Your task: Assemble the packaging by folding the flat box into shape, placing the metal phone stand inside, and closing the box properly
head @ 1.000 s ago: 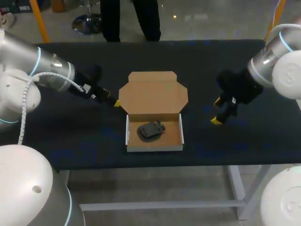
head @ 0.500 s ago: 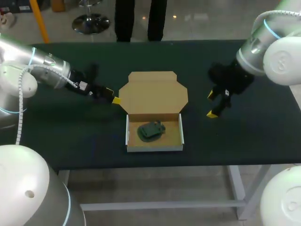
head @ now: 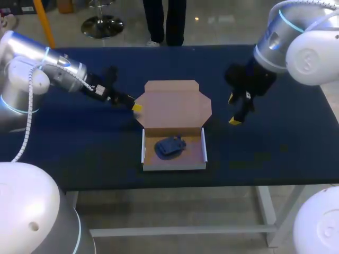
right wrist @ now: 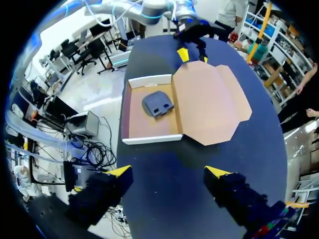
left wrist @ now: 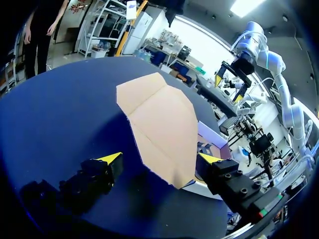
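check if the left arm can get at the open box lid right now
Probably yes: the left arm has its open jaws right at the left edge of the lid, whose corner lies between them, with nothing else in the way.

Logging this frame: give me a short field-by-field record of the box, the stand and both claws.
box: folded into an open tray, on the table
lid: open, spread out behind the tray
phone stand: dark, lying inside the box
left claw: open, at the lid's left corner; the wrist view shows that corner between its fingers
right claw: open, to the right of the lid, apart from the box
task stage: stand is in, lid not yet closed
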Robot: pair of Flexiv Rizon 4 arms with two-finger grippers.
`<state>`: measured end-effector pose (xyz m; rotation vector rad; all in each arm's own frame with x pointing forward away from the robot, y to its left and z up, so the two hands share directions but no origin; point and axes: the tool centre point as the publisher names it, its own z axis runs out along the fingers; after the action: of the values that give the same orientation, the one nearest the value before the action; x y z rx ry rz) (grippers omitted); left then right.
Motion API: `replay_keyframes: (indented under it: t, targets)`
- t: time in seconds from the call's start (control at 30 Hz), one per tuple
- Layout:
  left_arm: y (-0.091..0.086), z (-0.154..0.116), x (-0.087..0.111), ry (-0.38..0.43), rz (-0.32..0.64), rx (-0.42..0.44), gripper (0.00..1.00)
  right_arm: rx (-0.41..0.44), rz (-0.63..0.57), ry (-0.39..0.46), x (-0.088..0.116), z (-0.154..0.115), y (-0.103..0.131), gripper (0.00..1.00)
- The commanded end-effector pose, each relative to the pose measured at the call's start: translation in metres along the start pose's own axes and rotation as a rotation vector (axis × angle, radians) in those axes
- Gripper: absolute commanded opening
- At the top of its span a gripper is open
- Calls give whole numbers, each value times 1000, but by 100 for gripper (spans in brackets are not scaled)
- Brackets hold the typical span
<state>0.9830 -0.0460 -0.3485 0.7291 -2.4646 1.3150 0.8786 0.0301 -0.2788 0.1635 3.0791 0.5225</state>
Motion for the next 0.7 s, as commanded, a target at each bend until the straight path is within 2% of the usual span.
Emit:
replay_keyframes:
  t: [0.03, 0.17, 0.47, 0.6, 0.67, 0.7]
  targets:
    - [-2, 8, -10, 154, -2, -4, 100, 10, -6, 6, -6, -4, 6, 100]
    - [-2, 11, -7, 220, 2, 2, 100, 6, -12, -1, -12, -5, 8, 100]
    - [-3, 22, 3, 257, -17, -51, 100, 42, -24, -13, -26, -4, 16, 100]
    - [-3, 26, 6, 271, -14, -57, 84, 58, -27, -16, -31, -2, 20, 100]
    - [-3, 27, 7, 281, 0, -51, 83, 61, -30, -15, -32, -1, 21, 100]
    - [-3, 28, 7, 282, 1, -51, 78, 62, -31, -14, -33, 0, 22, 100]
